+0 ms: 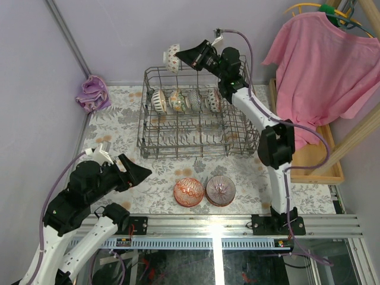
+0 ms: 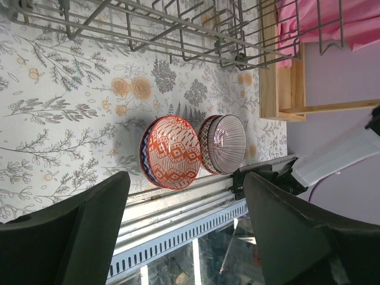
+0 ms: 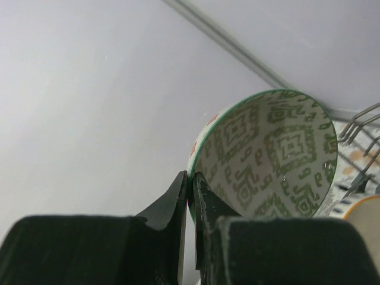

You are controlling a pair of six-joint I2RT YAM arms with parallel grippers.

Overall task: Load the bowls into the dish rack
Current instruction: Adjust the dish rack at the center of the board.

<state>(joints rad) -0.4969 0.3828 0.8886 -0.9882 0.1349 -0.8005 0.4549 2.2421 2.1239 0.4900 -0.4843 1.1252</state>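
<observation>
Item: dish rack (image 1: pixel 190 140), grey wire, is sitting toward the back of the table (image 1: pixel 119 127), which is wearing a flower-print covering.

Item: row of four bowls (image 1: pixel 177 101) is standing on edge, side by side, along the back part of the rack.

Item: green-patterned bowl (image 3: pixel 267 154) is hanging in the air above the rack's back left corner. It is tipping onto its side and is not touching the wires.

Item: right gripper (image 3: pixel 190 184) is pinching that bowl's rim. Its fingers are pressing almost together, one inside the wall and one outside.

Item: red bowl (image 2: pixel 172 152) and striped bowl (image 2: pixel 224 144) are resting on the table in front of the rack, near the front rail. They are lying just beside one another, red on the left; whether they are touching cannot be told.

Item: left gripper (image 1: pixel 144 171) is hovering over the front left of the table, fingers spreading wide and gripping nothing. It is pointing toward the red bowl and standing apart from it; its wrist camera is showing both loose bowls between the spread fingers.

Item: purple cloth (image 1: pixel 93 93) is lying bunched at the back left corner.

Item: pink shirt (image 1: pixel 323 62) is hanging at the right, with a wooden tray (image 1: pixel 323 169) sitting below it on the table.
</observation>
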